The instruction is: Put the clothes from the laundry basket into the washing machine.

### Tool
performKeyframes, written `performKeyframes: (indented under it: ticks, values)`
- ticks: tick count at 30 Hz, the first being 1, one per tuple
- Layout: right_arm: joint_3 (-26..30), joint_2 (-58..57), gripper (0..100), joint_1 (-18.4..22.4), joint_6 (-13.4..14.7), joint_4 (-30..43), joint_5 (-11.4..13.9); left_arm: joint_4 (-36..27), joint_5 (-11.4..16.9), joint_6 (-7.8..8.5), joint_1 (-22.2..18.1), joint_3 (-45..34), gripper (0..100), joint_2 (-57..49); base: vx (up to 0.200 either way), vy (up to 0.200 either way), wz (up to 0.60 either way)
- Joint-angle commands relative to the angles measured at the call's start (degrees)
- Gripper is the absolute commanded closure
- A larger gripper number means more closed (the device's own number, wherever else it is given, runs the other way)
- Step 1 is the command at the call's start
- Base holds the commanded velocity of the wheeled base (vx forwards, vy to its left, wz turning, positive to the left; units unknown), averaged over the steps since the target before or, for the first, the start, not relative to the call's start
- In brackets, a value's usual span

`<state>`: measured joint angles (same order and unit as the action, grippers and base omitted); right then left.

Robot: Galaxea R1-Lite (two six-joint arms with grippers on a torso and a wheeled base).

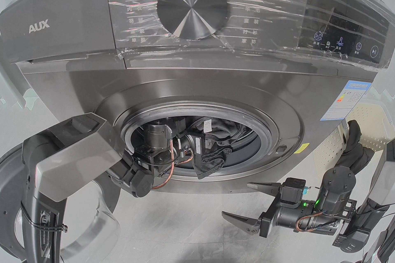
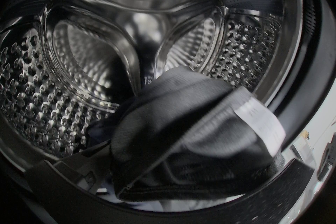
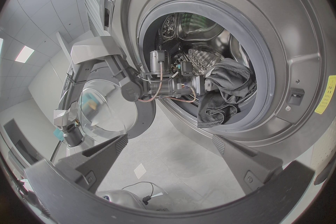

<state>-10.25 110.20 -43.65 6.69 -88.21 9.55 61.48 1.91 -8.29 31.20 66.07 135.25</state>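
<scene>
Dark garment (image 1: 212, 144), just one, against open left fingers (image 2: 70, 167) at washing machine (image 1: 247, 91) mouth; right fingers (image 1: 240, 222) wide, empty.

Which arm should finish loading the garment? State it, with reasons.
Left. The left end effector is open at the garment in the washer's mouth, before the drum. The right end effector hangs open and empty outside, near the basket.

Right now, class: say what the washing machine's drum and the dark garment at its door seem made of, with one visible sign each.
Drum: probably stainless steel, polished; mirror glints, punched holes. Dark garment: seemingly knit fabric, matte; folds limply, ribbed band.
</scene>
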Motion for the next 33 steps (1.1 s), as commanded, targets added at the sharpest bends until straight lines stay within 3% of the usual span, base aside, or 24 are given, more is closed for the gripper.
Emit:
performKeyframes:
  ticks: [1,9,12,14,19,27,33]
  values:
    - [-0.2,0.1,0,0.2,0.0,0.0,0.0,-1.8,2.4,0.38,0.8,-5.0,0,-4.8,0.0,0.0,0.0]
    - [-0.4,-0.1,0,0.9,0.0,0.0,0.1,-2.2,7.3,0.47,2.3,-9.4,0,-6.6,0.0,0.0,0.0]
    - [-0.6,-0.1,0,0.9,-0.1,0.0,0.1,-2.2,7.4,0.64,3.1,-11.0,0,-6.8,0.0,0.0,0.0]
    - [-0.6,-0.1,0,0.9,-0.1,0.0,0.1,-2.0,7.5,1.79,4.0,-12.8,0,-6.8,0.0,0.0,0.0]
    - [-0.6,-0.2,0,0.9,-0.1,0.0,0.0,-1.1,8.4,2.84,5.4,-14.7,0,-6.8,0.0,0.0,0.0]
    - [-0.6,-0.1,0,0.9,0.0,0.0,0.0,2.7,6.9,1.43,5.1,-6.5,0,-5.2,0.0,0.0,0.0]
    - [-0.7,0.0,0,0.8,-0.1,-0.1,0.0,5.3,3.2,1.08,4.7,0.1,0,0.6,0.0,0.0,0.0]
